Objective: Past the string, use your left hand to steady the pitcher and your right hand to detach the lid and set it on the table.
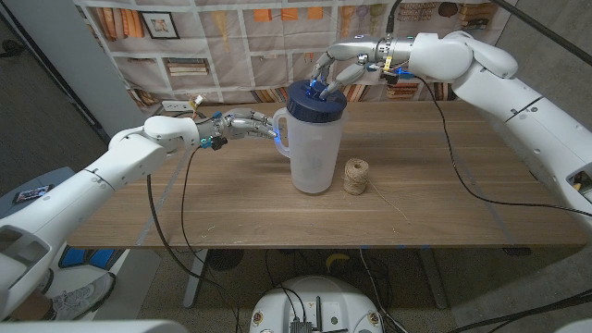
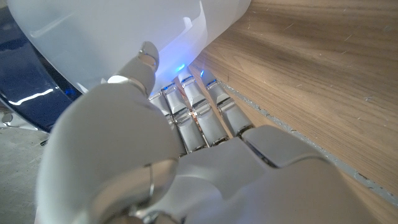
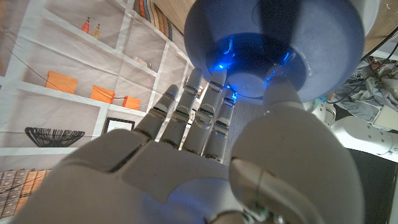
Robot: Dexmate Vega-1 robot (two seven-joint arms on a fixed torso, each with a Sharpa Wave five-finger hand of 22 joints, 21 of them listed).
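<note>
Head view: translucent pitcher (image 1: pixel 314 148) stands upright mid-table w/ dark blue lid (image 1: pixel 314 100) on top; ball of string (image 1: pixel 356 176) just beside it on the robot's right, loose end trailing over the wooden table (image 1: pixel 444 222). Left wrist view adds fingers (image 2: pixel 193 102) curled against the pitcher wall (image 2: pixel 124 37) at the handle. Right wrist view adds fingertips (image 3: pixel 214 93) and thumb closed on the lid's centre knob (image 3: pixel 255 78). Left hand (image 1: pixel 242 124) reaches in level from the side, gripping the handle. Right hand (image 1: pixel 339 74) reaches in nearly level from the right, wrist bent, holding the lid.

Glossy white arm shells, silvery jointed hands (image 1: pixel 242 123), black trailing cables, blue fingertip glow.
</note>
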